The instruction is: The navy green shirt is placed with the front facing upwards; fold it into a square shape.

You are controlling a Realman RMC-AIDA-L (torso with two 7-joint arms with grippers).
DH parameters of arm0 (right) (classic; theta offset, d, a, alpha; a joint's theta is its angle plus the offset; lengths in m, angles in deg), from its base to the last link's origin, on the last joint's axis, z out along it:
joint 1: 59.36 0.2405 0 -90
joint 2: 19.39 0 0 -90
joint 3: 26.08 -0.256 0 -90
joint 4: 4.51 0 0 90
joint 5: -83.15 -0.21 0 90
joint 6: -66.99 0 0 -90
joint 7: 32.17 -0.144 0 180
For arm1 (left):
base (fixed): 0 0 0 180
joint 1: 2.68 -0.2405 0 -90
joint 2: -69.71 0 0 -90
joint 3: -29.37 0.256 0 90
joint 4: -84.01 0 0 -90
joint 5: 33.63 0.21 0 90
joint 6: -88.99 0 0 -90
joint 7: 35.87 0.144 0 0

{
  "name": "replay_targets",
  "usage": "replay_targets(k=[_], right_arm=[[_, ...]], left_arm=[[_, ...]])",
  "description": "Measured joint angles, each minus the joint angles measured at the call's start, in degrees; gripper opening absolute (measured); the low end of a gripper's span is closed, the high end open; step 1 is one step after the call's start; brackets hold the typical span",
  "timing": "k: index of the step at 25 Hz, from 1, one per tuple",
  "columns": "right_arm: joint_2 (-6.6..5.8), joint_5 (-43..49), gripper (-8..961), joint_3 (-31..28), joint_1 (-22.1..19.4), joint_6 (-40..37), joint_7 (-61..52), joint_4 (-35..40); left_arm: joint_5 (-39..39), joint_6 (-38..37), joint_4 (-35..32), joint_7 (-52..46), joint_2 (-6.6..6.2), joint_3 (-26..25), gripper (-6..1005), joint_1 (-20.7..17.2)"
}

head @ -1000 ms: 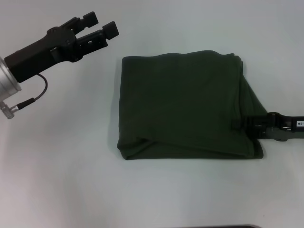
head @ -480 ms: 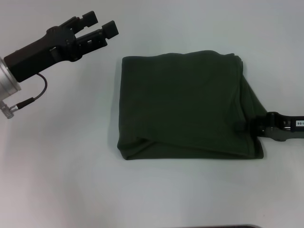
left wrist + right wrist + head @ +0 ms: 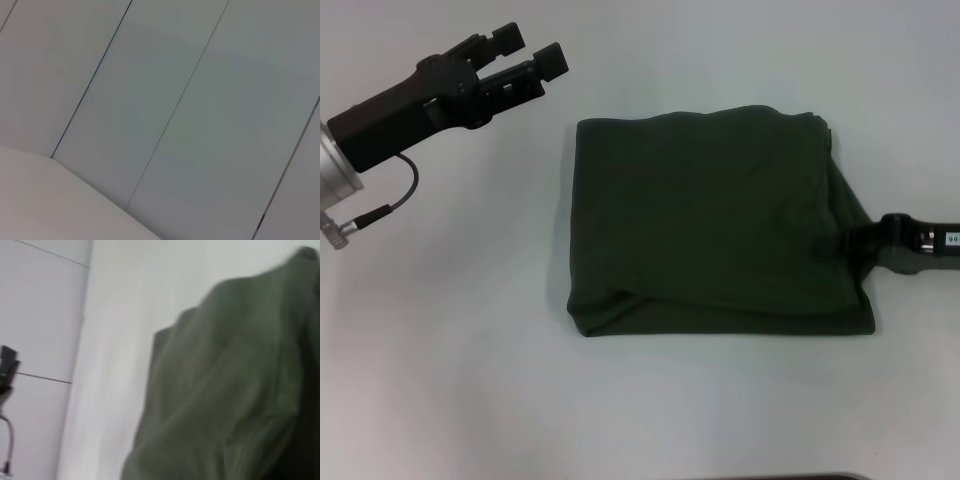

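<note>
the navy green shirt (image 3: 715, 225) lies in the middle of the white table (image 3: 470, 380), already folded into a compact, nearly square bundle. its left edge and the far edge run straight. the near edge shows a soft diagonal crease with layers stacked under it, and the right side bulges outward, so that side is the least tidy. no lettering or collar shows; only plain dark cloth faces up.

the right gripper (image 3: 865, 245) sits low at the shirt's right edge, touching the cloth about halfway along that side. its fingertips are lost against the dark fabric, so i cannot tell whether it is pinching the cloth or has let go. in the right wrist view the shirt (image 3: 225, 390) fills the near field as a rumpled green mound, with the table (image 3: 120, 315) beyond it.

the left gripper (image 3: 525, 65) hangs above the table, well apart from the shirt's far left corner, with its fingers spread and nothing between them. the left wrist view shows only pale wall panels.

the fold looks close to done; what remains seems to be settling the right side. to do that well, the right gripper should come away level and slowly, without dragging the top layer, so the bulge drops flat and the layers stay aligned.
</note>
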Motion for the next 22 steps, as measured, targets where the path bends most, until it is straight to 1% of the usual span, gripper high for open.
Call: replay_targets(k=[9, 18, 22], right_arm=[[0.32, -4.04, 36, -0.10, 2.53, -4.44, 1.32, 0.58], [-0.87, -7.41, 35, -0.32, 4.66, -8.33, 0.88, 0.99], [-1.02, -8.26, 35, -0.29, 5.46, -9.43, 0.26, 1.79]], left_arm=[[-0.07, 0.13, 0.00, 0.01, -0.11, 0.00, 948, 0.14], [-0.09, 0.00, 0.00, 0.02, -0.15, -0.75, 947, -0.02], [-0.09, -0.14, 0.02, 0.02, -0.14, -0.84, 947, -0.02]])
